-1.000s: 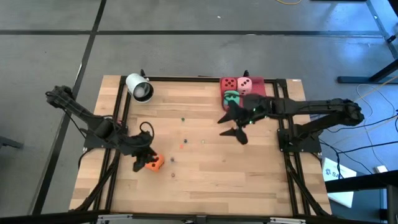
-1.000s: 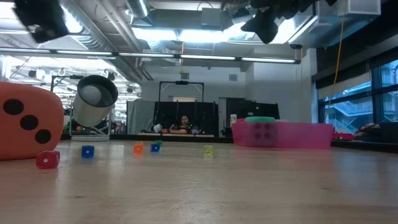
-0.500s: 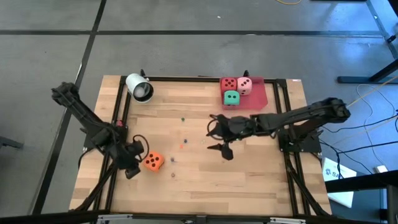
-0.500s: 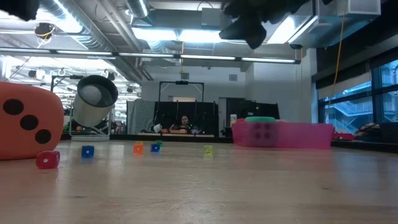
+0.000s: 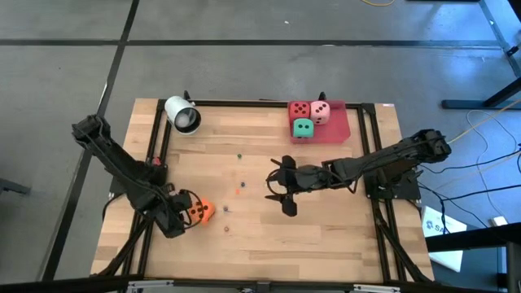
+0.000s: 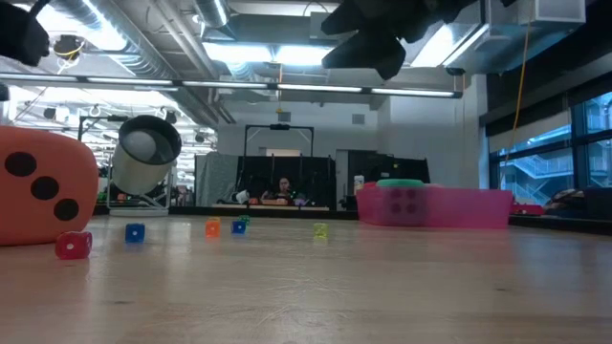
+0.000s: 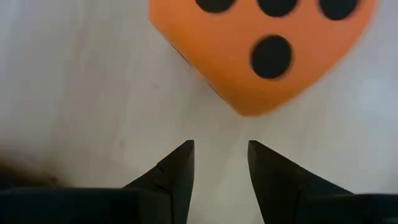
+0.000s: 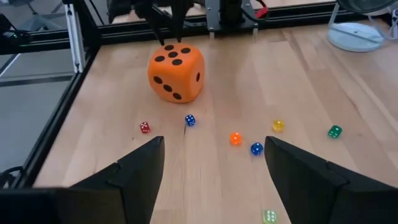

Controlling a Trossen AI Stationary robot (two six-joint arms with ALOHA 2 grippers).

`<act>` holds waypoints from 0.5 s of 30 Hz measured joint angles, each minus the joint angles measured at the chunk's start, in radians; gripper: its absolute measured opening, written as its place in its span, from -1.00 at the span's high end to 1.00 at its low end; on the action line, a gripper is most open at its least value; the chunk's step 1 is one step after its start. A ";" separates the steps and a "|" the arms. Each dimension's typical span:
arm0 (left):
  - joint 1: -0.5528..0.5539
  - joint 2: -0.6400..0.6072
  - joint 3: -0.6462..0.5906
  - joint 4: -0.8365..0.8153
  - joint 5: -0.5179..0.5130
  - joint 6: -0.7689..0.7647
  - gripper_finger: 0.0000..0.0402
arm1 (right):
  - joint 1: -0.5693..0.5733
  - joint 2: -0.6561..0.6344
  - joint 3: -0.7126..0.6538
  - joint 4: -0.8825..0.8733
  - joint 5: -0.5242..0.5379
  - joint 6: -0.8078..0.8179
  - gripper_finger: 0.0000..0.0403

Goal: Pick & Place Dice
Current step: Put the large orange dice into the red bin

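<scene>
Dice pick-and-place — one die outstanding, three lodged.

From the left: left gripper (image 5: 181,218) low over the table's near-left part, fingers narrowly parted and empty, tips just short of the orange die (image 5: 198,212) — die directly ahead of them, a cube with no long axis to favour. Mid-table: small coloured dice (image 8: 189,120) scattered loose. Right gripper (image 5: 282,188) above the centre, jaws wide and empty, pointed toward the orange die yet well apart from it; left arm plainly nearer. Far right: red die (image 5: 299,109), pink die (image 5: 320,111) and green die (image 5: 302,128) on the red tray (image 5: 338,129).
</scene>
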 joint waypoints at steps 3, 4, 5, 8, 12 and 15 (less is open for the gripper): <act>0.008 0.053 0.000 0.005 -0.031 0.039 0.29 | 0.008 0.000 0.000 -0.001 0.014 0.008 -0.37; 0.015 0.069 0.000 0.009 -0.034 0.053 0.29 | 0.009 0.000 0.000 -0.002 0.017 0.013 -0.37; 0.023 0.084 0.000 0.013 -0.035 0.072 0.29 | 0.011 0.000 0.000 -0.003 0.017 0.019 -0.37; 0.051 0.119 0.000 0.055 -0.051 0.153 0.29 | 0.011 0.000 0.000 -0.002 0.017 0.023 -0.37; 0.111 0.152 0.000 0.158 -0.107 0.289 0.29 | 0.010 0.000 0.000 -0.003 0.017 0.022 -0.37; 0.165 0.163 0.000 0.232 -0.109 0.398 0.29 | 0.011 0.000 0.000 -0.003 0.017 0.023 -0.37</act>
